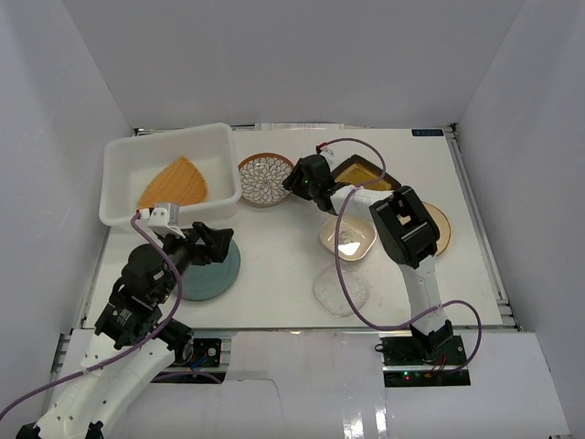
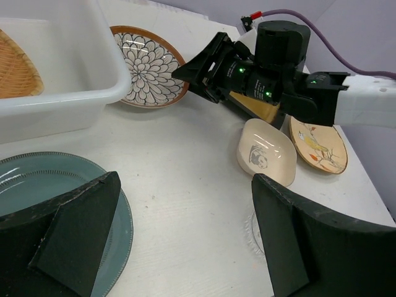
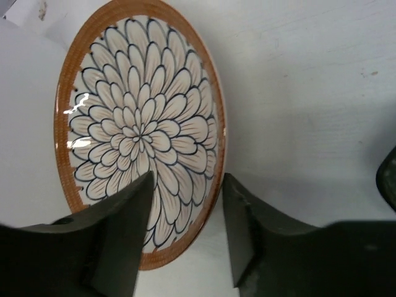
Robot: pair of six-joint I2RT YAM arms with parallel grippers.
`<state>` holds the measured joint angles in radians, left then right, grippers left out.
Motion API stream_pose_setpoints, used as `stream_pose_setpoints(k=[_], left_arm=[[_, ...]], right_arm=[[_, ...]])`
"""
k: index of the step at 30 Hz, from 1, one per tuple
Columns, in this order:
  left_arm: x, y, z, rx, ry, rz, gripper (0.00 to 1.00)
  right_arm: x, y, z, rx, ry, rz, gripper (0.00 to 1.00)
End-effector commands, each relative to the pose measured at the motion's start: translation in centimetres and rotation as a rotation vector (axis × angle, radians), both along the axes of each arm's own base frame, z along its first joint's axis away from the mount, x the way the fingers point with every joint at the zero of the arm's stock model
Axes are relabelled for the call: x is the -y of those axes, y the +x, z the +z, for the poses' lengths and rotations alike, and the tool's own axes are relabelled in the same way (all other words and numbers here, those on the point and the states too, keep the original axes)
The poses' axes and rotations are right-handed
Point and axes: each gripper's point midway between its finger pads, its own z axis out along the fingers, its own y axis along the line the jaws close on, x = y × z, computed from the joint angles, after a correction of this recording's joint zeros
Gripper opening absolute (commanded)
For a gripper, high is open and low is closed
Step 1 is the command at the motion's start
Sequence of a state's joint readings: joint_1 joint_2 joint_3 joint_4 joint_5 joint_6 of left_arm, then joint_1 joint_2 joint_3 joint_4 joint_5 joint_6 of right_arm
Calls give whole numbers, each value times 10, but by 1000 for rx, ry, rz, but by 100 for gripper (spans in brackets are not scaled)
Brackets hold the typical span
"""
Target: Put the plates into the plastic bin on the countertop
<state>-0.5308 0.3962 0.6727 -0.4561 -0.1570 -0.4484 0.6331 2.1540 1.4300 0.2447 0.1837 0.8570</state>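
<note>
One down, six to go, by my count. The orange woven fan-shaped plate [image 1: 174,186] lies flat inside the plastic bin [image 1: 123,178], which sits at the far left corner of the countertop [image 1: 274,256]. Everything else is out on the white surface:

- The petal-patterned plate [image 1: 263,178] is just beside the bin's right wall.
- The black square plate with the amber centre [image 1: 358,170] is further right.
- The cream squarish bowl [image 1: 348,236] is nearer me.
- The cream floral round plate [image 1: 441,229] is partly behind the right arm.
- The clear glass plate [image 1: 341,291] is close to the near edge.
- The grey-blue round plate [image 1: 219,274] is in front of the bin.

My right arm reaches far forward and to the left, wrist bent down. The right gripper [image 3: 187,179] is spread, its two fingers straddling the brown rim of the petal-patterned plate on the side away from the bin — nothing grasped. I cannot tell whether the fingers touch the plate.

My left arm is folded close. The left gripper [image 2: 185,210] is also spread wide and empty, hanging over the right edge of the grey-blue plate.

I read the petal-patterned plate as the step in hand.
</note>
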Motion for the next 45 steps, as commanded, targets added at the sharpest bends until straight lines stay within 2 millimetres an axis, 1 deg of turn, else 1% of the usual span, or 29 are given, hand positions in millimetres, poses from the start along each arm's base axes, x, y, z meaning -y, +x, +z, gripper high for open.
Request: stream_pose_setpoints(k=[1,5,6,7,9,10,13,14,16,17,18,19,20,22,23,24,25,26,27,28,29,33,34,35,38,39,41,43,45], left_arm=[[1,2,-5,-6,23,-7,98],[4,2,-5,-9,22,-15,98],[4,3,-5,-11,23,-15,98],[5,3,-6,-14,22,-21,98],[7,4,-7,-23,20,-28,98],[9,3,-7,-28,22,-37,98],[13,5,-4,-40,12,-47,98],[17,4,-3,-46,7,-64,98],[22,6,3,-59,-10,-80,98],[24,8,5,-64,-13,-83,98],[27,8,13,-61,-27,-96,97],[31,11,10,-84,-22,-101,96],[34,14,11,-94,-24,-105,96],[43,19,11,-123,-30,-128,93],[47,22,11,-133,-33,-135,92],[51,25,9,-145,-31,-142,91],[58,26,12,-149,-45,-172,89],[64,33,2,-185,-37,-178,86],[68,36,-1,-199,-34,-187,85],[73,39,-3,-211,-35,-198,84],[76,46,-11,-245,-29,-190,82],[82,64,-25,-276,-16,-161,81],[85,69,-24,-266,-22,-163,81],[89,70,-24,-270,-31,-179,81],[98,80,-32,-291,-32,-191,80],[99,82,-35,-295,-28,-190,80],[102,87,-45,-311,-22,-188,76],[102,91,-59,-337,-5,-174,73],[99,93,-65,-349,6,-150,70]], right_arm=[[-5,22,3,-7,90,-57,49],[7,24,-2,-11,75,-100,35],[9,24,4,-2,78,-103,26],[14,23,2,-2,66,-106,14],[17,23,21,33,75,-104,8],[19,22,29,54,72,-97,8],[30,16,68,143,88,-103,8],[36,14,95,198,83,-111,8],[49,8,111,239,56,-123,8],[59,5,137,297,41,-139,8],[66,0,140,308,20,-144,8],[71,-5,147,324,5,-146,8],[79,-11,171,369,12,-156,8],[90,-23,173,384,-30,-138,8],[95,-32,192,415,-11,-124,8],[96,-38,194,421,-9,-104,8],[100,-47,187,409,-13,-88,8],[99,-58,201,430,18,-51,8],[101,-63,201,429,29,-36,8],[103,-71,195,413,38,-17,8],[102,-80,207,433,77,20,8],[97,-105,214,435,150,116,8],[96,-110,215,436,165,132,8],[90,-121,216,427,197,184,8],[83,-136,221,428,258,249,8],[82,-139,217,417,266,260,8],[79,-146,220,422,301,289,8],[77,-152,217,417,319,311,8],[77,-156,212,408,324,318,8]])
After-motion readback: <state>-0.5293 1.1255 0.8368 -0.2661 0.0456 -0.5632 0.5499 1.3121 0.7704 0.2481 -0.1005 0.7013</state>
